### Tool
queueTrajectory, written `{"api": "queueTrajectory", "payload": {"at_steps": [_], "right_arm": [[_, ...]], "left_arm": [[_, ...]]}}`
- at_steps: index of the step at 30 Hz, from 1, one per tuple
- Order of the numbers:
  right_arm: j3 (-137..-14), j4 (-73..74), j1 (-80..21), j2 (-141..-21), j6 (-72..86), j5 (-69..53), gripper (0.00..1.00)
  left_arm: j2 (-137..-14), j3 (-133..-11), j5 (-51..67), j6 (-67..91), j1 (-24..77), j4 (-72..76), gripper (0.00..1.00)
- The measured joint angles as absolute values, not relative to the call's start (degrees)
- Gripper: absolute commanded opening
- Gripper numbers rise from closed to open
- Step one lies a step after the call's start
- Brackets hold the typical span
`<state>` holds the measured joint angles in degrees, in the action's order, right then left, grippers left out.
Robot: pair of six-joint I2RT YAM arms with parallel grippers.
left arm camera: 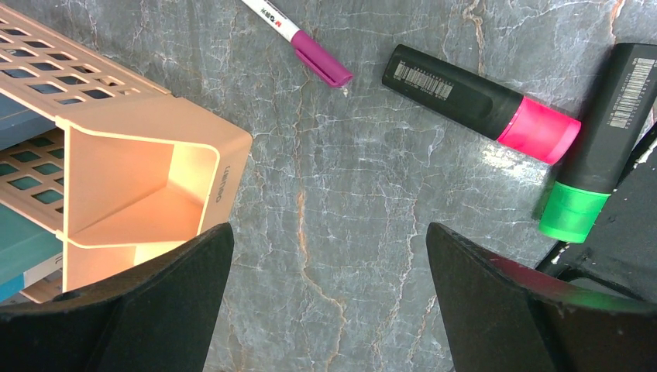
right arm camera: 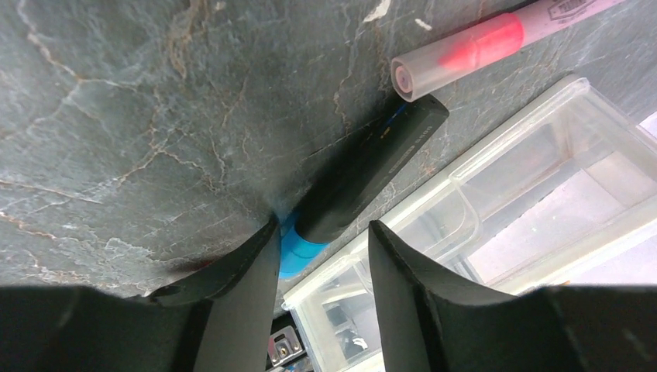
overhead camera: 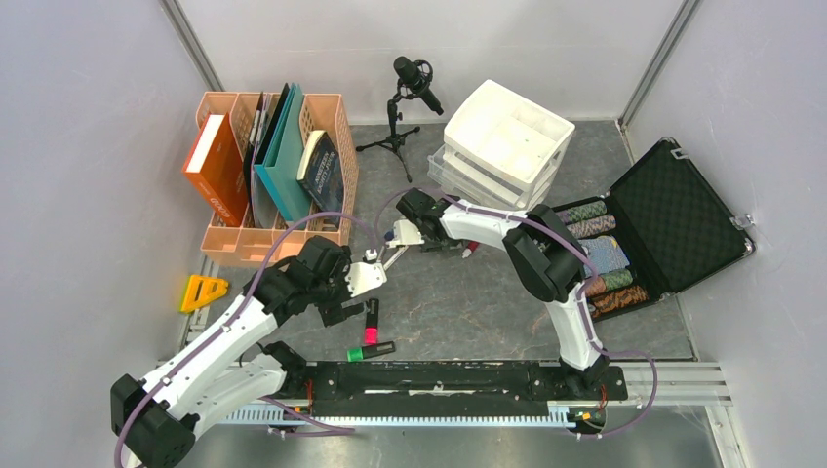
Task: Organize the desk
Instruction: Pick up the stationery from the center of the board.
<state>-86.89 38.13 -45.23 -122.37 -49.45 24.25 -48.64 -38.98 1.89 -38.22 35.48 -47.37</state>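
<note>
On the dark veined desk [overhead camera: 458,302], my right gripper [right arm camera: 324,226] is low beside the clear drawer unit [right arm camera: 527,178]. Its jaws are open and narrow. A black marker with a blue cap [right arm camera: 372,163] lies at the fingertips, the cap against the left finger, with a gap on the other side. A red pen [right arm camera: 465,50] lies just beyond it. My left gripper [left arm camera: 328,229] hovers wide open over bare desk with nothing between its fingers. A pink highlighter [left arm camera: 480,101], a green highlighter [left arm camera: 596,163] and a purple-capped pen [left arm camera: 310,54] lie ahead of it.
A peach file organizer [overhead camera: 234,244] holding books stands at the back left, its corner [left arm camera: 155,178] close to my left finger. Stacked white drawers [overhead camera: 507,136], a microphone on a tripod [overhead camera: 414,78], an open black case [overhead camera: 683,214] and a yellow object [overhead camera: 203,291] surround the work area.
</note>
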Motion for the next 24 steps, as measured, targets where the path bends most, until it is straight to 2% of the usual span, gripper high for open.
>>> {"api": "queueTrajectory", "payload": {"at_steps": [19,24], "right_arm": [[-85.5,44.7,-45.0,-120.9,-53.6,19.7,0.38],[-83.5,47.3,-46.2,-119.0,-54.4,16.2,0.26]], "left_arm": [[-48.2,-39.0,1.5,-38.2,35.5,-47.4,1.0],[-48.0,-39.0,1.5,-38.2,35.5,-47.4,1.0]]}}
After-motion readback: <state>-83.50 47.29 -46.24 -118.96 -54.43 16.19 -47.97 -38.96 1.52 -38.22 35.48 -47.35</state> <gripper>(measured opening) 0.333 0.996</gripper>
